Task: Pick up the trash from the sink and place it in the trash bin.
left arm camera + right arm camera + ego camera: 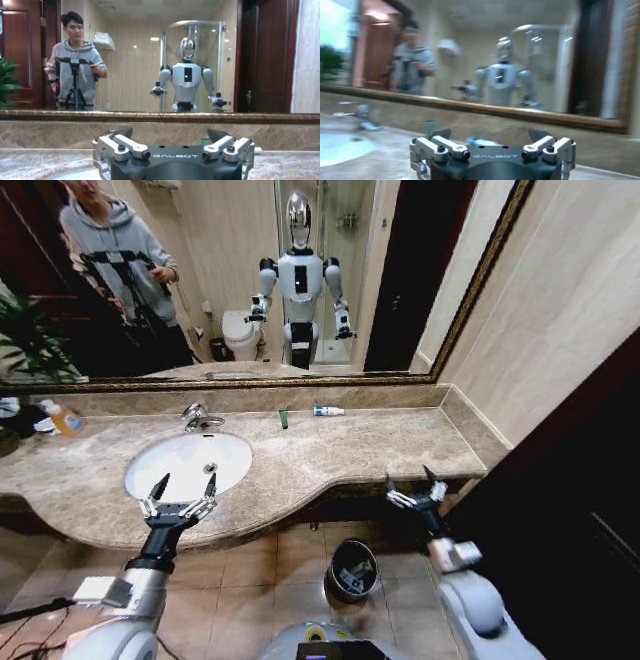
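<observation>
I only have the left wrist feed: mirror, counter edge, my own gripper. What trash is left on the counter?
Observer: In the head view, a little green tube stands at the backsplash, right of the tap.
Operator: Anything else near it?
Observer: A blue-and-white tube lies flat further right along the same wall.
Operator: Where's the bin?
Observer: The trash bin sits on the floor below the counter edge, between the two arms, with some items inside.
Operator: And the grippers?
Observer: The left gripper is open over the front rim of the sink; the right gripper is open at the counter's front edge, toward its right end.
</observation>
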Motion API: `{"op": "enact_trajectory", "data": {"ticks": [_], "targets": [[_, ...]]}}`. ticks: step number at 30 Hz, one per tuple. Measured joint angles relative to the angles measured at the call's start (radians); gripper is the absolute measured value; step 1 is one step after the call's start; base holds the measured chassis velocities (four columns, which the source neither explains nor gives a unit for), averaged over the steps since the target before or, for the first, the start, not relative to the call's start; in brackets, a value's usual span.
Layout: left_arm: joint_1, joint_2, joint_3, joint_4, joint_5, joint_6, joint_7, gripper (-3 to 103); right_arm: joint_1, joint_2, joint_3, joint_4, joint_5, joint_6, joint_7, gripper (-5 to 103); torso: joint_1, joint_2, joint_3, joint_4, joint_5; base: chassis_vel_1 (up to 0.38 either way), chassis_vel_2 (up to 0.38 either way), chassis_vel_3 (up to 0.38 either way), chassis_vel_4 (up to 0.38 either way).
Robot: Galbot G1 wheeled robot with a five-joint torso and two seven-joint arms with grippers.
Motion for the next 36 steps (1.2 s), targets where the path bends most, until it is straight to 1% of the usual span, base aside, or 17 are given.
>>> {"op": "enact_trajectory", "data": {"ticks": [1, 3, 4, 6, 7, 10, 11, 14, 18, 22, 26, 29, 30, 31, 33, 34, 36], "targets": [[0.0, 0.0, 0.0, 0.0, 0.0, 0.0, 0.0, 100, 0.035, -0.019, -0.025, -0.006, 0.016, -0.025, -0.019, 100, 0.0, 0.0, 0.0, -0.0001, 0.0002, 0.0, 0.0, 0.0, 0.0], [0.0, 0.0, 0.0, 0.0, 0.0, 0.0, 0.0, 100, 0.123, -0.053, -0.095, -0.06, 0.035, -0.044, -0.026, 100, 0.0, 0.0, 0.0, -0.0001, 0.0002, 0.0, 0.0, 0.0, 0.0], [0.0, 0.0, 0.0, 0.0, 0.0, 0.0, 0.0, 100, 0.123, -0.053, -0.095, -0.06, 0.035, -0.044, -0.026, 100, 0.0, 0.0, 0.0, -0.0001, 0.0002, 0.0, 0.0, 0.0, 0.0], [0.0, 0.0, 0.0, 0.0, 0.0, 0.0, 0.0, 100, 0.217, -0.059, -0.172, -0.12, 0.04, -0.058, -0.022, 100, 0.0, 0.0, 0.0, -0.0001, 0.0004, 0.0, 0.0, 0.0, 0.0], [0.0, 0.0, 0.0, 0.0, 0.0, 0.0, 0.0, 100, 0.217, -0.059, -0.172, -0.12, 0.04, -0.058, -0.022, 100, 0.0, 0.0, 0.0, -0.0001, 0.0004, 0.0, 0.0, 0.0, 0.0], [0.0, 0.0, 0.0, 0.0, 0.0, 0.0, 0.0, 100, 0.355, -0.051, -0.281, -0.22, 0.064, -0.085, -0.014, 100, 0.0, 0.0, 0.0, 0.0002, 0.0002, 0.0, 0.0, 0.0, 0.0], [0.0, 0.0, 0.0, 0.0, 0.0, 0.0, 0.0, 100, 0.355, -0.051, -0.281, -0.22, 0.064, -0.085, -0.014, 100, 0.0, 0.0, 0.0, 0.0002, 0.0002, 0.0, 0.0, 0.0, 0.0], [0.0, 0.0, 0.0, 0.0, 0.0, 0.0, 0.0, 100, 0.462, -0.059, -0.366, -0.328, 0.075, -0.091, -0.015, 100, 0.0, 0.0, 0.0, 0.0, -0.0001, 0.0, 0.0, 0.0, 0.0], [0.0, 0.0, 0.0, 0.0, 0.0, 0.0, 0.0, 100, 0.511, -0.059, -0.408, -0.387, 0.084, -0.09, -0.009, 100, 0.0, 0.0, 0.0, 0.0, 0.0003, 0.0, 0.0, 0.0, 0.0], [0.0, 0.0, 0.0, 0.0, 0.0, 0.0, 0.0, 100, 0.633, -0.019, -0.489, -0.498, 0.085, -0.092, 0.001, 100, 0.0, 0.0, 0.0, -0.0001, 0.0002, 0.0, 0.0, 0.0, 0.0], [0.0, 0.0, 0.0, 0.0, 0.0, 0.0, 0.0, 100, 0.693, -0.009, -0.533, -0.531, 0.091, -0.1, 0.004, 100, 0.0, 0.0, 0.0, 0.0, 0.0, 0.0, 0.0, 0.0, 0.0], [0.0, 0.0, 0.0, 0.0, 0.0, 0.0, 0.0, 100, 0.795, 0.012, -0.609, -0.59, 0.132, -0.138, 0.02, 100, 0.0, 0.0, 0.0, 0.0001, 0.0, 0.0, 0.0, 0.0, 0.0], [0.0, 0.0, 0.0, 0.0, 0.0, 0.0, 0.0, 100, 0.795, 0.012, -0.609, -0.59, 0.132, -0.138, 0.02, 100, 0.0, 0.0, 0.0, 0.0001, 0.0, 0.0, 0.0, 0.0, 0.0], [0.0, 0.0, 0.0, 0.0, 0.0, 0.0, 0.0, 100, 0.838, 0.027, -0.64, -0.613, 0.16, -0.168, 0.031, 100, 0.0, 0.0, 0.0, 0.0, 0.0, 0.0, 0.0, 0.0, 0.0], [0.0, 0.0, 0.0, 0.0, 0.0, 0.0, 0.0, 100, 0.884, 0.056, -0.672, -0.651, 0.183, -0.193, 0.041, 100, 0.0, 0.0, 0.0, 0.0, -0.0001, 0.0, 0.0, 0.0, 0.0], [0.0, 0.0, 0.0, 0.0, 0.0, 0.0, 0.0, 100, 0.884, 0.056, -0.672, -0.651, 0.183, -0.193, 0.041, 100, 0.0, 0.0, 0.0, 0.0, -0.0001, 0.0, 0.0, 0.0, 0.0], [0.0, 0.0, 0.0, 0.0, 0.0, 0.0, 0.0, 100, 0.915, 0.087, -0.69, -0.694, 0.19, -0.201, 0.047, 100, 0.0, 0.0, 0.0, 0.0, -0.0001, 0.0, 0.0, 0.0, 0.0]]}}
